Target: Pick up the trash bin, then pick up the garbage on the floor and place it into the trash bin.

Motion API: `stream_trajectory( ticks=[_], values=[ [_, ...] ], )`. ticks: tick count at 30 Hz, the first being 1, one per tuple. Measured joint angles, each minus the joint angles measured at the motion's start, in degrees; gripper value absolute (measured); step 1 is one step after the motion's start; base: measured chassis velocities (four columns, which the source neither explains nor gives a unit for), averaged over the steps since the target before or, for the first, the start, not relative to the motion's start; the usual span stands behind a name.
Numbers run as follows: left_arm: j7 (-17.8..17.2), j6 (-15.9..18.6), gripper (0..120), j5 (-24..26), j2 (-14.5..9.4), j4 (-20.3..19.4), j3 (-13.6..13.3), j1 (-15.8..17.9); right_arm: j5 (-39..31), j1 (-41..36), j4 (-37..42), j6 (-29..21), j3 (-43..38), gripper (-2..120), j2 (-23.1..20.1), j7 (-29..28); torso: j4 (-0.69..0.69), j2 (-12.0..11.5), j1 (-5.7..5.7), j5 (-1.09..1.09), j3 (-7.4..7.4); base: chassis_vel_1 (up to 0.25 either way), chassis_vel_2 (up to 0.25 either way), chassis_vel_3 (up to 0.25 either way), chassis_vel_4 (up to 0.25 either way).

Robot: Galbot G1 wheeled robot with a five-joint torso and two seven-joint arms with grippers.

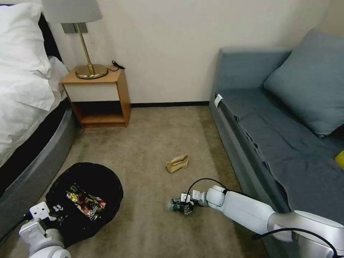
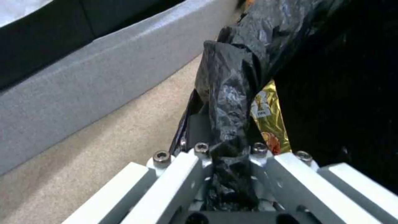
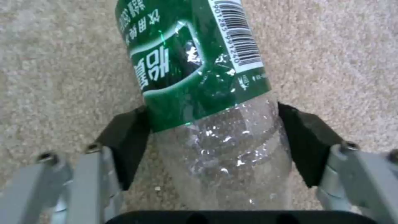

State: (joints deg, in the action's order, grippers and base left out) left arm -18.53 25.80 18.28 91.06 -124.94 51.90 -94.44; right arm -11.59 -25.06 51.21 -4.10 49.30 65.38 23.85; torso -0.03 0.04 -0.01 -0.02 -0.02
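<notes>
The trash bin (image 1: 84,200), lined with a crinkled black bag, sits at the lower left beside the bed. My left gripper (image 1: 50,211) is shut on its rim, the bag (image 2: 232,93) bunched between the fingers (image 2: 226,149). Red and gold snack wrappers (image 1: 86,202) lie inside the bin; the gold one (image 2: 269,121) shows past the rim. A clear bottle with a green label (image 1: 175,205) lies on the carpet. My right gripper (image 1: 184,207) is closing on the bottle (image 3: 199,77), its black pads (image 3: 128,140) at both sides. A crumpled brown paper bag (image 1: 177,163) lies farther out on the carpet.
A bed (image 1: 28,136) with white linen borders the left side. A wooden nightstand (image 1: 98,96) with a lamp (image 1: 84,39) stands against the far wall. A grey sofa (image 1: 279,136) runs along the right, with a yellow object (image 1: 340,159) on it.
</notes>
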Motion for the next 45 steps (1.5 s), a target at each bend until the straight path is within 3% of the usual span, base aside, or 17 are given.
stream_trajectory(
  ticks=[12, 15, 17, 28, 32, 36, 39, 41, 45],
  values=[
    [0.0, -0.1, 2, 0.0, 0.2, 0.1, -0.1, 0.1, -1.5, -0.5, 2.5, -0.1, -0.3, 45, -2.4, -1.6, 0.11, -0.1, 0.01, 0.1, 0.03, 0.0, 0.0, 0.0, 0.0],
    [0.0, -0.2, 2, -0.1, 0.3, 0.2, -0.2, 0.1, -1.9, -0.8, 3.2, -0.2, -0.6, 37, -2.9, -2.0, 0.05, -0.1, 0.01, 0.06, 0.03, 0.0, 0.0, 0.0, 0.0],
    [0.0, -0.2, 2, -0.1, 0.3, 0.2, -0.3, 0.3, -4.2, -0.6, 6.9, -0.4, -1.8, 26, -5.4, -3.0, 0.03, -0.1, 0.01, 0.04, 0.03, 0.0, 0.0, 0.0, 0.0],
    [0.0, 0.1, 2, -0.4, 0.3, 0.2, -0.8, 0.8, -11.2, 2.3, 16.3, 0.4, -7.4, 25, -9.6, -5.8, 0.03, -0.1, 0.01, 0.02, 0.03, 0.0, 0.0, 0.0, 0.0],
    [0.0, 0.5, 2, -0.5, 0.2, 0.9, -1.2, 1.2, -18.5, 3.7, 29.6, -2.3, -12.4, 25, -10.7, -8.6, 0.03, 0.0, 0.01, 0.02, 0.02, 0.0, 0.0, 0.0, 0.0],
    [0.0, 0.7, 2, -0.5, 0.2, 1.2, -1.5, 1.4, -21.8, 5.4, 36.1, -3.8, -12.7, 25, -10.8, -10.8, 0.03, 0.0, 0.01, 0.0, 0.02, 0.0, 0.0, 0.0, 0.0],
    [0.0, 1.1, 2, -1.2, 0.7, 1.7, -2.5, 1.7, -29.3, 10.1, 47.7, -6.8, -8.1, 25, -8.6, -18.1, 0.04, 0.0, 0.01, 0.0, 0.02, 0.0, 0.0, 0.0, 0.0],
    [0.1, 1.1, 2, -1.4, 0.9, 1.7, -2.8, 1.8, -31.6, 11.3, 49.8, -7.4, -5.7, 25, -7.0, -21.0, 0.05, 0.0, 0.01, -0.01, 0.02, 0.0, 0.0, 0.0, 0.0],
    [0.1, 1.4, 2, -2.3, 1.1, 1.1, -3.5, 1.8, -36.3, 13.8, 52.5, -9.4, 2.2, 25, 1.2, -28.4, 0.04, 0.0, 0.01, -0.01, 0.02, 0.0, 0.0, 0.0, 0.0]
  ],
)
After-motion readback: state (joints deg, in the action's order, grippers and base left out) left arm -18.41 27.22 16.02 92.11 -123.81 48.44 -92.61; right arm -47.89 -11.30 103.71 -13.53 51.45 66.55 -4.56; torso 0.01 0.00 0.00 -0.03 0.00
